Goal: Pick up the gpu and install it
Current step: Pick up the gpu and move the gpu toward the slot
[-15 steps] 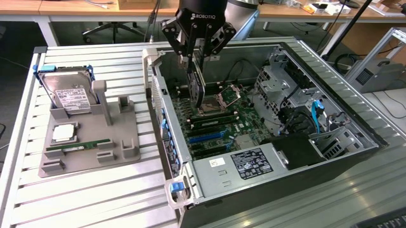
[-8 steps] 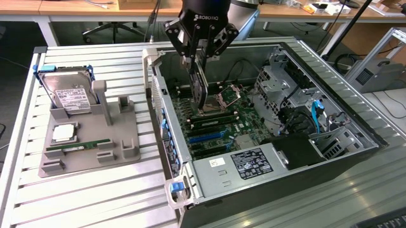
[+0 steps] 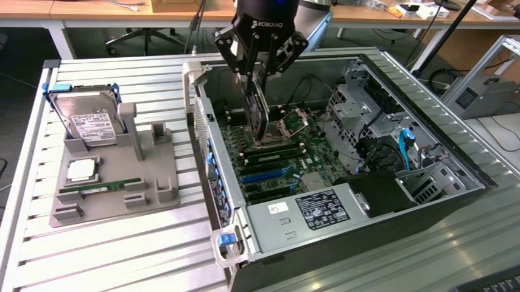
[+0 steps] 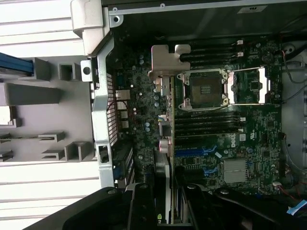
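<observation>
While above motherboard (image 3: 302, 165), gpu (image 3: 260, 115) in claw (image 3: 254, 76)

Arm (image 3: 272, 7) vertical, hand (image 3: 256, 74) straight down, fingers (image 3: 231, 58) partway closed in a pinch.

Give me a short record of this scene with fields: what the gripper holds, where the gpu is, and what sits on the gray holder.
gripper: shut on the gpu, gripping its upper edge
gpu: held on edge inside the open computer case, over the motherboard; whether it sits in a slot cannot be told
gray holder: outside the case, on the exterior view's left
on the holder: hard drive propped up, RAM stick standing on its long edge
</observation>
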`<move>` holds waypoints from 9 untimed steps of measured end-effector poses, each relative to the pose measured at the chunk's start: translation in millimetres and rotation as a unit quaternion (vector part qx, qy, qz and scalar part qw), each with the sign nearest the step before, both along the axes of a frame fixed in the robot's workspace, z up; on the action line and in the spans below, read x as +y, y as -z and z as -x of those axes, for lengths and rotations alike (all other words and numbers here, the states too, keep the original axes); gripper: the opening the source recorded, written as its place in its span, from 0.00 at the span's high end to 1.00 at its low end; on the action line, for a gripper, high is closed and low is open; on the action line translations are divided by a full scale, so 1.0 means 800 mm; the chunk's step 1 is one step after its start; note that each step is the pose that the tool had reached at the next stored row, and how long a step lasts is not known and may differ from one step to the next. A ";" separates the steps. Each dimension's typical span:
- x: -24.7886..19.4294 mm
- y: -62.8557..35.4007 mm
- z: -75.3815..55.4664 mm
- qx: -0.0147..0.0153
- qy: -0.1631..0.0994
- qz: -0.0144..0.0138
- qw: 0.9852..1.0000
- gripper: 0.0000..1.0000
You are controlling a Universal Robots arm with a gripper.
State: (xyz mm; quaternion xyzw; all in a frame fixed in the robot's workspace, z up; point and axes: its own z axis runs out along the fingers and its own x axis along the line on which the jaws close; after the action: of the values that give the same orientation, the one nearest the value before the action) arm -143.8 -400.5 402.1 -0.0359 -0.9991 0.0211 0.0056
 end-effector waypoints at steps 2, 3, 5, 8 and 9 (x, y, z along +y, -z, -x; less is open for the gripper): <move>-0.0007 0.000 -0.001 0.000 0.000 0.000 1.000 0.73; -0.0011 0.001 -0.002 0.000 0.000 0.000 1.000 0.73; -0.0016 0.001 -0.003 0.000 0.000 0.000 1.000 0.73; -0.0022 0.002 -0.004 0.000 0.000 0.000 1.000 0.73; -0.0025 0.002 -0.005 0.000 0.000 0.000 1.000 0.73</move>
State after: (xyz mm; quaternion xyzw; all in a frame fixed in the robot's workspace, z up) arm -140.1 -402.5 400.7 -0.0359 -0.9991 0.0212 0.0056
